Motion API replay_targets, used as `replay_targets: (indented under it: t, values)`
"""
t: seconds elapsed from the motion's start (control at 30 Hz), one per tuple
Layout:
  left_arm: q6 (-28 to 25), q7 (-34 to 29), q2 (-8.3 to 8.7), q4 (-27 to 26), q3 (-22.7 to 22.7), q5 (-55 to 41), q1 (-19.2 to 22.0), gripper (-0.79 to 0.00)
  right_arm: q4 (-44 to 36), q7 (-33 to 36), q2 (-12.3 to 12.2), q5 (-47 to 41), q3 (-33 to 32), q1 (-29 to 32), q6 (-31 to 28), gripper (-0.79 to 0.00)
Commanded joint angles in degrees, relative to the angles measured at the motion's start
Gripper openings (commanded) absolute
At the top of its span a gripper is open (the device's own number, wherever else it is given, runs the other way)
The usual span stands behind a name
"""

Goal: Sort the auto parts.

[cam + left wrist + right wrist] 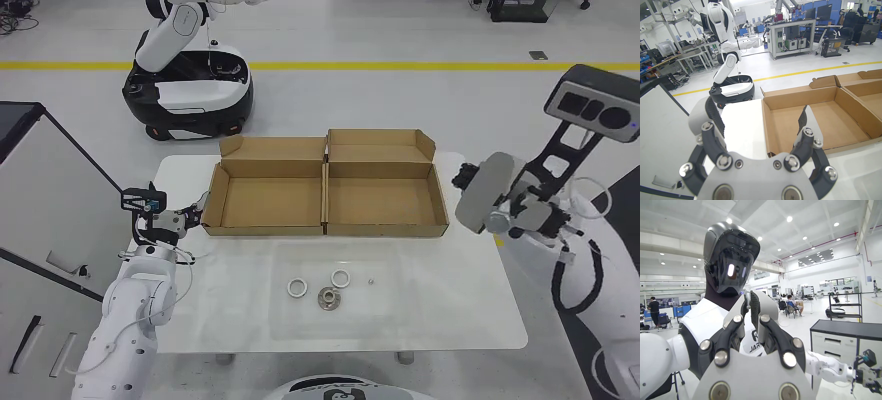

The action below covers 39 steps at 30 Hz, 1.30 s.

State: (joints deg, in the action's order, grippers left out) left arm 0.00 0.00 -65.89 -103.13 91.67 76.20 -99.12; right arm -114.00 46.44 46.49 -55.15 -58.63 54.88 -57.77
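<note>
On the white table (450, 300) lie two white rings (298, 288) (340, 278), a metal flanged part (327, 296) and a tiny pale piece (372, 281), all in front of the boxes. My right gripper (748, 295) is raised off the table's right side, above the right box's edge (463, 180). It is shut on a small threaded metal bolt (747, 300). My left gripper (757, 104) stands open and empty by the left box's outer front corner (193, 212).
Two open, empty cardboard boxes sit side by side at the back of the table, the left box (215, 195) and the right box (438, 195). A white panel (50, 190) stands left of the table. Another robot's base (190, 95) is parked on the floor behind.
</note>
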Motion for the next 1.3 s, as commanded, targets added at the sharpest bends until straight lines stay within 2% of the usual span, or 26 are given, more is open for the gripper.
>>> replay_targets:
  t: [0.0,0.13,0.27,0.4,0.57,0.77,1.03,1.27]
  values:
    - [0.00,0.00,0.00,0.00,0.00,0.00,0.00,0.000,1.26,1.10,0.02,2.96,-0.77,0.24,1.32,-0.785]
    - [0.00,0.00,0.00,0.00,0.00,0.00,0.00,0.000,1.69,1.66,-0.07,7.74,-2.67,1.21,5.85,-0.785]
    - [0.00,0.00,0.00,0.00,0.00,0.00,0.00,0.000,0.48,1.32,0.04,9.05,-3.98,2.56,7.54,-0.785]
    - [0.00,0.00,0.00,0.00,0.00,0.00,0.00,0.000,-0.68,1.86,0.46,6.62,-3.94,3.82,5.89,-0.785]
    - [0.00,0.00,0.00,0.00,0.00,0.00,0.00,0.000,-3.62,0.00,1.82,-2.26,-1.35,4.52,-0.07,-0.785]
    - [0.00,0.00,0.00,0.00,0.00,0.00,0.00,0.000,-5.38,-0.15,3.84,-5.73,0.72,4.74,-0.23,-0.785]
    - [0.00,0.00,0.00,0.00,0.00,0.00,0.00,0.000,-2.34,0.74,5.67,-2.43,2.23,3.70,0.66,-0.785]
    - [0.00,0.00,0.00,0.00,0.00,0.00,0.00,0.000,1.81,5.13,5.87,5.60,0.64,2.73,7.19,-0.785]
